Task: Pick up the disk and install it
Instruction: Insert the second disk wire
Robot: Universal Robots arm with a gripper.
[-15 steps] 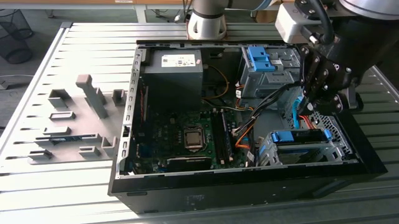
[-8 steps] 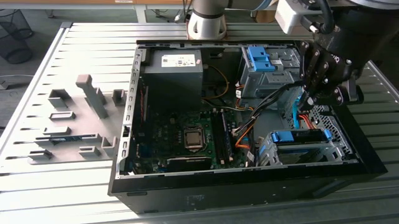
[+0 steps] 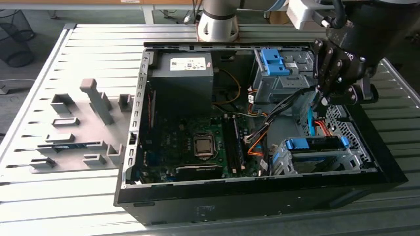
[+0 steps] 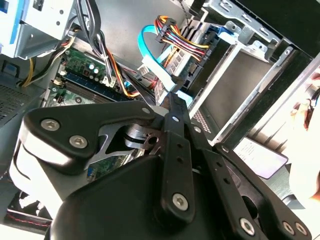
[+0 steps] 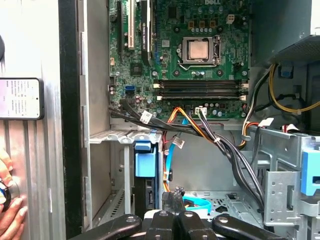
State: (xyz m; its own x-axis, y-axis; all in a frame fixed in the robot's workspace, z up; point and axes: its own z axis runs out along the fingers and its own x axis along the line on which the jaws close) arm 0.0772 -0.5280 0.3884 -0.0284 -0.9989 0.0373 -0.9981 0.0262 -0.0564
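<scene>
An open computer case (image 3: 131,162) lies on a slatted metal table (image 3: 59,196), filling the middle and right of the exterior view, its motherboard (image 3: 196,142) exposed. The robot arm (image 3: 217,19) rises from the top centre and bends over the case's right side. In the lower right of that frame stands a metal drive cage (image 3: 282,162), and in it sits what appears to be the disk (image 3: 320,156), silver with its blue frame uppermost. The gripper (image 3: 324,102) hangs at the upper right, above and apart from the cage, near a blue data cable (image 3: 307,120) and an orange-and-black wire bundle (image 3: 259,140). In both wrist views its claw looks clenched with nothing in its grasp. By this showing the work is at or near its end, with the disk already in the cage. A person's hand (image 5: 10,220) rests on the table at the first wrist view's lower left
</scene>
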